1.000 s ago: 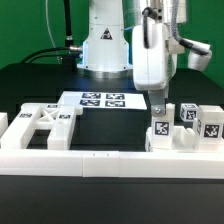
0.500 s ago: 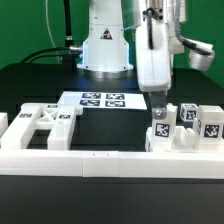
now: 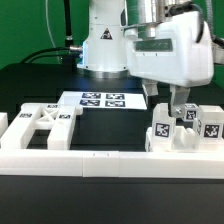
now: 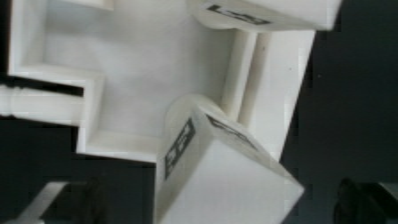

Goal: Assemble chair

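Right, your jaws stand open, gripping nothing, just above the small white plastic tagged chair blocks [image 3: 160,131] at the exterior view's right on the black tabletop [image 3: 30,80]. The white X-braced chair frame [image 3: 45,125] lies well apart at that view's left, with the marker board [image 3: 100,100] further back between them

My counter [image 3: 105,130] is black. On it lie the marker board [image 3: 103,100] at the middle, an X-braced frame [image 3: 45,125] at the exterior view's left, tagged blocks [image 3: 207,128] at its right, and a long white rail [image 3: 110,160] along the front.
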Robot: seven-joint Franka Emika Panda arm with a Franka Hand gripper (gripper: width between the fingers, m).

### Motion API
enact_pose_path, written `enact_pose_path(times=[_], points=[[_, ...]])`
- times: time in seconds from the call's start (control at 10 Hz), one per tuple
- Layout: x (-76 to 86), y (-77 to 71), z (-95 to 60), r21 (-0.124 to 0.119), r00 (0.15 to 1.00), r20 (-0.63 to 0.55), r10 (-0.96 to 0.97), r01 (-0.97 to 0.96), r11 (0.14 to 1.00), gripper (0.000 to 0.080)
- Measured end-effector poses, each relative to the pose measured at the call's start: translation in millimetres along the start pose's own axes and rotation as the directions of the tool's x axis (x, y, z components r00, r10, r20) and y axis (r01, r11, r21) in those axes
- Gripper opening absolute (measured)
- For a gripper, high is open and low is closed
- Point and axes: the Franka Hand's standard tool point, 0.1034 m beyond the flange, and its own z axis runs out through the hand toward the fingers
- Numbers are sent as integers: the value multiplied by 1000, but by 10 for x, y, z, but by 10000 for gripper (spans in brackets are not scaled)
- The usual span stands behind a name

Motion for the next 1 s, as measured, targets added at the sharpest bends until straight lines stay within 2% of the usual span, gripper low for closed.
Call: enact_pose_path(times=[0.2, 0.5, 0.7, 0.9, 1.0], points=[[-40, 12, 10, -60, 967, -11, -255, 254, 965, 649], [-4, -15, 4, -74, 856, -4, -516, 515, 854, 649], [7, -25, 4, -86, 748, 10, -664, 662, 744, 649], [18, -18, 8, -89, 693, 16, -720, 719, 690, 649], [17, -17, 9, -89, 696, 16, -717, 716, 693, 526]])
